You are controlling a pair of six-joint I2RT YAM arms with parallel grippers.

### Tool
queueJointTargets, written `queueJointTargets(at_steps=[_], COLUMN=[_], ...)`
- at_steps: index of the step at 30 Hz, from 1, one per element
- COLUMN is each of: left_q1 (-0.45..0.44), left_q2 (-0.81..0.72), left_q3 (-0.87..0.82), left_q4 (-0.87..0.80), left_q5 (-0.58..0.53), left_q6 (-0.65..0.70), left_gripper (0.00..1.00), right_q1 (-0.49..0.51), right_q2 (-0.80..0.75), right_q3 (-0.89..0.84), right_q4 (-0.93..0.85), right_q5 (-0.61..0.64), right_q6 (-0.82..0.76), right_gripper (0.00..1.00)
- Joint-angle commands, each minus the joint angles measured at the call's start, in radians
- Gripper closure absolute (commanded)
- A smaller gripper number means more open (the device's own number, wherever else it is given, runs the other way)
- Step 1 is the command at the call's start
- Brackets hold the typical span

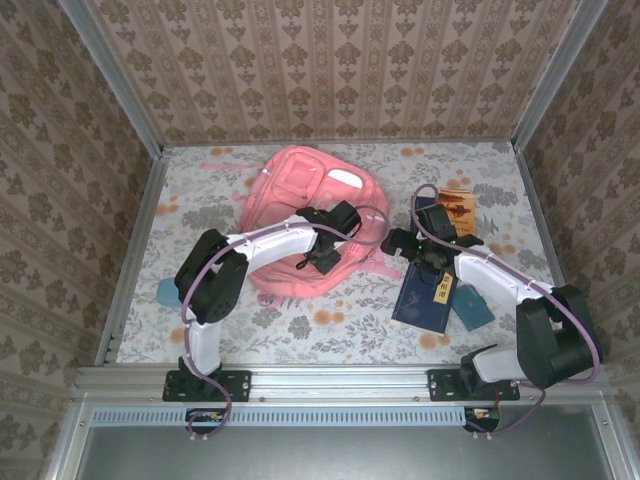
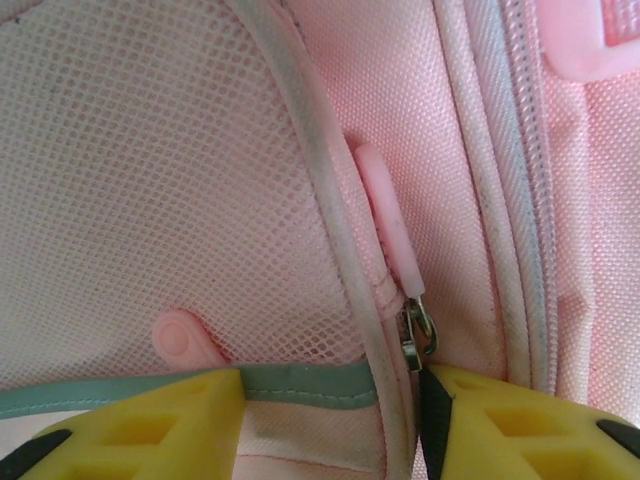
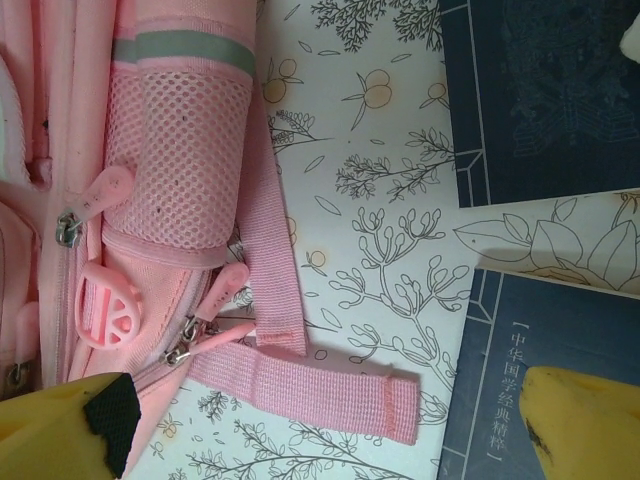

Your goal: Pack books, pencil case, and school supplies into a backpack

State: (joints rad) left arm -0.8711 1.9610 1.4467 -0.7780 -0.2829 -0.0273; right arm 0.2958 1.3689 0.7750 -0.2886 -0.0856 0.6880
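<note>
- Backpack (image 1: 290, 180) zipper slider (image 2: 418, 335): lower centre of left wrist view, just beside one fingertip.
- Left gripper (image 2: 330, 425): part open, empty; nearer arm.
- Right gripper (image 3: 320, 440): wide, empty.

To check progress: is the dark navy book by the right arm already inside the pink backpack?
No, the navy book lies flat on the table, apart from the backpack, at its right.

The floral table (image 1: 300, 335) carries a pink backpack (image 1: 290, 190), navy books (image 1: 425, 300), orange booklet (image 1: 457, 208), teal supplies (image 1: 474, 308).
</note>
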Motion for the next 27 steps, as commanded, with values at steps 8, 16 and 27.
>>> queueJointTargets(at_steps=[8, 16, 27], left_q1=[-0.006, -0.006, 0.034], left_q2=[0.018, -0.150, -0.332], left_q3=[0.061, 0.044, 0.008], left_q4=[-0.065, -0.006, 0.056], left_q5=[-0.095, -0.112, -0.062], left_q6=[0.070, 0.095, 0.106], left_gripper=[0.74, 0.86, 0.90], right_q1=[-0.007, -0.002, 0.094], right_q2=[-0.020, -0.040, 0.002], right_q3=[-0.006, -0.001, 0.063], right_q4=[0.022, 0.061, 0.137], right_q5=[-0.012, -0.054, -0.128], right_q6=[-0.010, -0.091, -0.309], right_gripper=[0.00, 0.00, 0.13])
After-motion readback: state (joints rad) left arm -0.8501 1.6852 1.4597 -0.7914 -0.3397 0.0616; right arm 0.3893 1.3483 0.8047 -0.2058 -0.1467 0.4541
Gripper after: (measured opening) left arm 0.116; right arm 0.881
